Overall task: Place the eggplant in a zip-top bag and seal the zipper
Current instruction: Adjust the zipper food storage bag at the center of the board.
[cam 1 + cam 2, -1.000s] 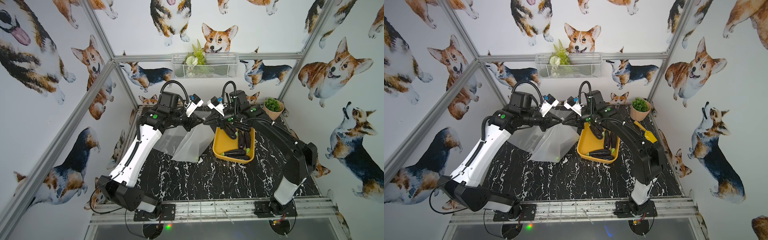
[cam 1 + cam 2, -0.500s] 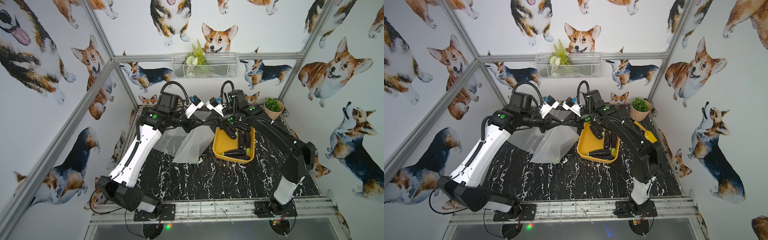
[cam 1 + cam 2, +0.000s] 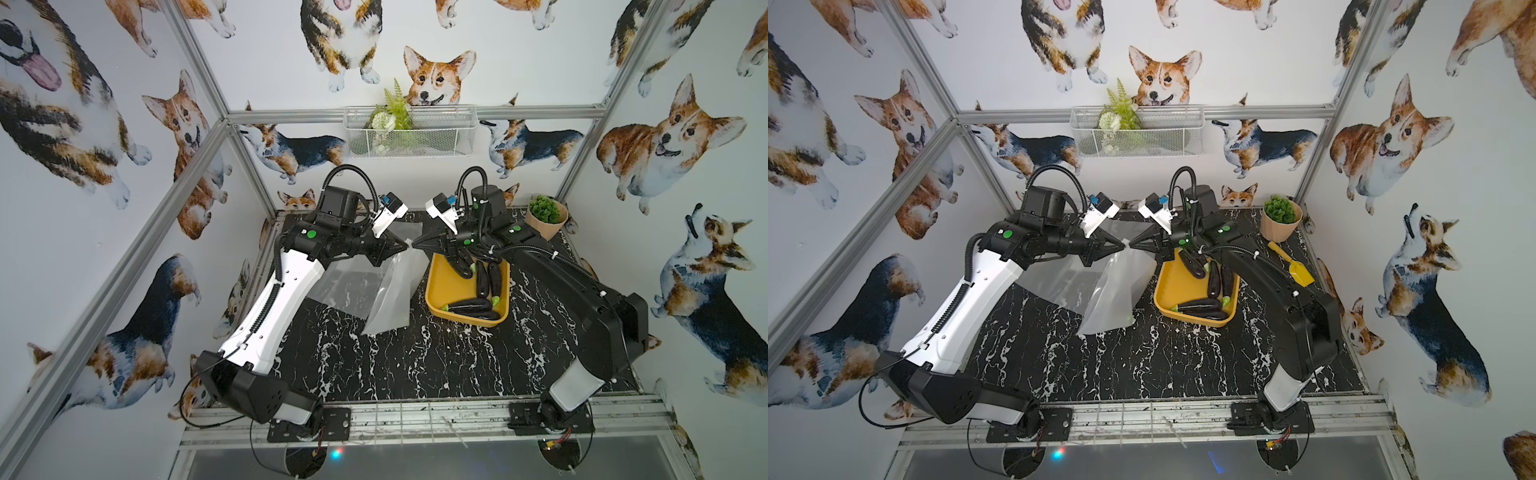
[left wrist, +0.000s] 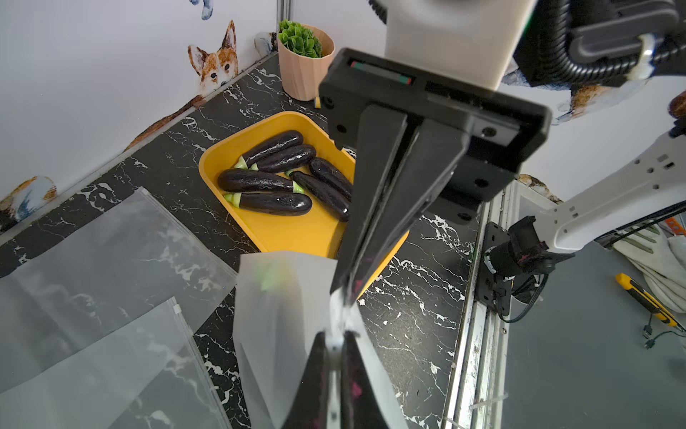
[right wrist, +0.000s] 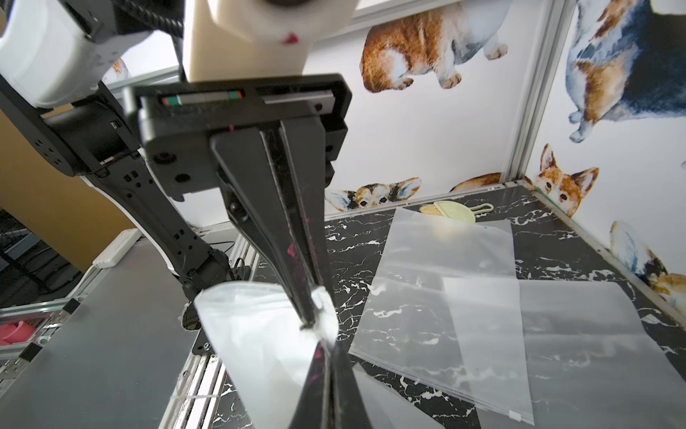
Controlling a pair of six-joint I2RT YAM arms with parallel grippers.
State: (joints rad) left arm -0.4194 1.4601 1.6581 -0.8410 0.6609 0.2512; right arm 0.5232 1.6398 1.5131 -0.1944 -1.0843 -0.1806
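Note:
A frosted zip-top bag [image 3: 392, 291] [image 3: 1117, 291] hangs over the table between my two arms. My left gripper [image 3: 405, 248] [image 4: 336, 340] is shut on its top edge. My right gripper [image 3: 417, 245] [image 5: 326, 347] is shut on the same edge, tip to tip with the left. A green blur shows through the bag's wall [image 4: 268, 278]; whether it is an eggplant I cannot tell. Several dark purple eggplants [image 3: 469, 305] [image 4: 274, 202] lie in the yellow tray [image 3: 440, 282] [image 4: 297, 230] under my right arm.
Spare frosted bags [image 3: 345, 286] [image 5: 482, 315] lie flat on the marble table behind the hanging bag. A potted plant [image 3: 545, 216] stands in the back right corner, with a yellow scoop [image 3: 1293, 266] near it. A green brush [image 5: 451, 210] lies by the left wall.
My right gripper's jaws have closed on the bag's top edge beside the left gripper. The left gripper has kept its grip, and the bag hangs a little lower.

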